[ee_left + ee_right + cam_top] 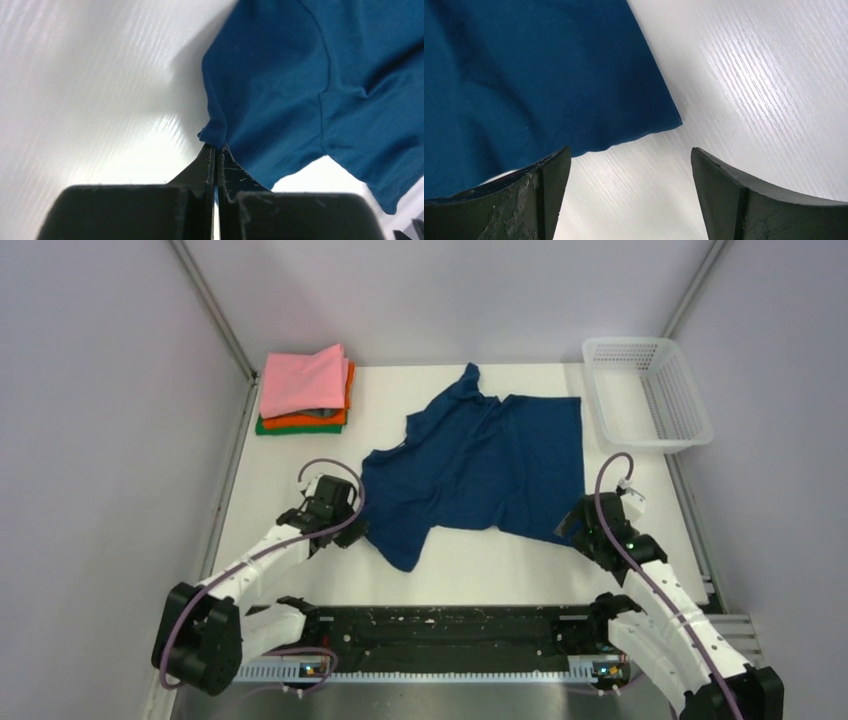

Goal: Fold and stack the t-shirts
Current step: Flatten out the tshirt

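A dark navy t-shirt (480, 465) lies spread and rumpled on the white table, no print showing. My left gripper (357, 530) is shut on the shirt's left edge; the left wrist view shows the cloth (280, 90) pinched at the fingertips (216, 147). My right gripper (572, 528) is open and empty at the shirt's near right corner (524, 80), its left finger (544, 175) over the hem, its right finger (724, 180) over bare table. A folded stack, pink (303, 380) on top of orange (318, 419) and green (275, 427), sits at the back left.
A white plastic mesh basket (648, 392) stands at the back right. Grey walls close in the table on left, right and back. A black rail (440, 635) runs along the near edge between the arm bases.
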Motion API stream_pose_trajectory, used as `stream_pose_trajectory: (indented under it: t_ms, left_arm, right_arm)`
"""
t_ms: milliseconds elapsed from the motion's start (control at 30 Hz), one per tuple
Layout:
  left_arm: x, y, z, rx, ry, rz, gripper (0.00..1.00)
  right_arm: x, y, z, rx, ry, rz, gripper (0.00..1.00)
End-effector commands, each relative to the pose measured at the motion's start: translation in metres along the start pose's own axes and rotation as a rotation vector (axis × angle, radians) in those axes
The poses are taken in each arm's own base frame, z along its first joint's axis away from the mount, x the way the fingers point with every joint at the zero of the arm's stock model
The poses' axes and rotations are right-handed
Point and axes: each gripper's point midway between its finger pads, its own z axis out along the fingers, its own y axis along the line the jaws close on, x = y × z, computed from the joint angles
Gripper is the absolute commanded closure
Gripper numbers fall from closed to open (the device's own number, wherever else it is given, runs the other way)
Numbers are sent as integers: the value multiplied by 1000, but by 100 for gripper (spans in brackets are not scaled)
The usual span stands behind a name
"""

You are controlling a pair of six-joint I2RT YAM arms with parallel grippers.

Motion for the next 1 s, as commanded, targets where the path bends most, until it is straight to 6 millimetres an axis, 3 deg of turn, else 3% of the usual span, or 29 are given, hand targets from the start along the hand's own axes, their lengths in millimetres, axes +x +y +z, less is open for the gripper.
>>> stream_pose_trajectory:
  t_ms: [0, 200, 467, 733, 967]
  left_arm:
    - [5, 16, -16, -17, -5, 5, 100]
    - [17, 17, -23, 29, 26, -9, 100]
    - [24, 32, -25, 5, 37, 2, 100]
    - [24, 34, -25, -11, 37, 19, 100]
    - [18, 34, -29, -22, 15, 23, 100]
  right_arm:
    - [4, -13, 13, 92, -5, 43, 13]
    - [12, -19, 25, 166, 46, 3, 17]
    - [-2, -32, 29, 256, -12, -14, 19]
    - [-10, -18, 36, 236, 5, -9, 23]
    - [3, -22, 50, 227, 83, 16, 25]
